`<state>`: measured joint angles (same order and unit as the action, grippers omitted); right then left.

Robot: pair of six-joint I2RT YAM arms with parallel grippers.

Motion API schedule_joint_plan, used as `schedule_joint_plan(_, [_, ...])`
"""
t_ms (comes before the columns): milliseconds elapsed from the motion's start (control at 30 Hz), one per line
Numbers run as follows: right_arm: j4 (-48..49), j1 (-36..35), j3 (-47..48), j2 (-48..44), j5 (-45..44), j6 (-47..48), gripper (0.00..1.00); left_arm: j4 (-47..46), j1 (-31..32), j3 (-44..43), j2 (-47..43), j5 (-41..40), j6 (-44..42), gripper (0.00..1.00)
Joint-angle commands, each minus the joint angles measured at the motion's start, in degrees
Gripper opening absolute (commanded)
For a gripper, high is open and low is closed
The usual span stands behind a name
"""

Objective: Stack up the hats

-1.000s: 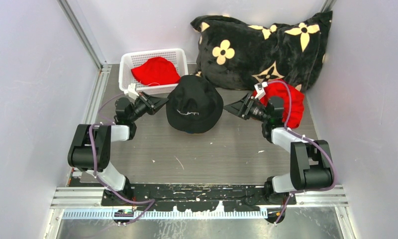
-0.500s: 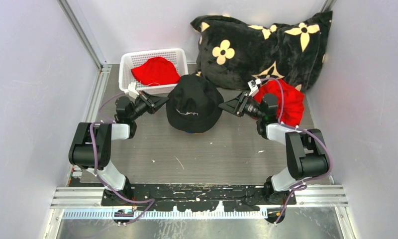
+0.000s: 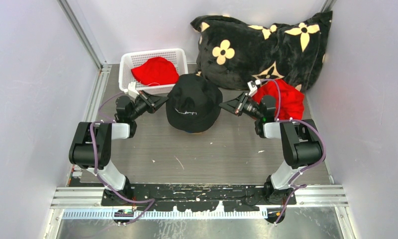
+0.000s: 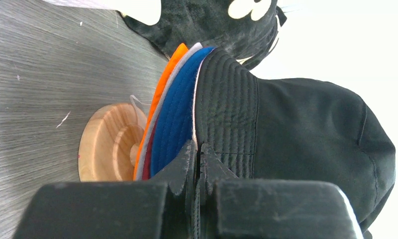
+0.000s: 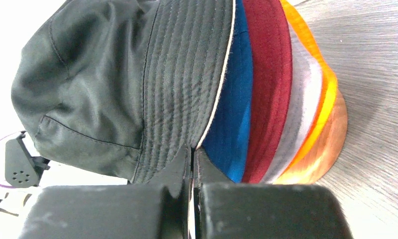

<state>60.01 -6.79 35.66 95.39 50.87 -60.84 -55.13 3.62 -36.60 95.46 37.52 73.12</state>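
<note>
Left arm [image 3: 87, 145] and right arm [image 3: 296, 147]: blocky black joints, white links, looping purple cables [image 3: 91, 143]; left gripper [image 4: 197, 148] matte black.

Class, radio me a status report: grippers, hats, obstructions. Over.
Left gripper, right gripper shut on black hat brim. Hat tops stack. Red hat in basket. No obstruction seen.

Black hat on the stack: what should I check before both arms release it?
1. Left tool shut on black hat brim: ok.
2. Right tool shut on the opposite brim: ok.
3. Black hat covers blue hat, dark red hat, grey hat, orange hat: ok.
4. Wooden stand base resting on table: ok.
5. Black hat pulled fully down: cannot tell.
6. Bright red hat stacked: not ok, lies in white basket.
</note>
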Motion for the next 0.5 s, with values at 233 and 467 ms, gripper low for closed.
schedule_joint_plan(233, [-4.0, 0.6, -0.3, 3.5, -4.1, 6.0, 0.01, -1.7, -1.0, -1.2, 6.0, -3.2, -2.8, 0.0])
schedule_joint_plan(467, [-6.3, 0.5, -0.4, 3.2, -4.5, 7.9, 0.01, -3.5, -1.2, -0.4, 6.5, -3.0, -2.1, 0.0])
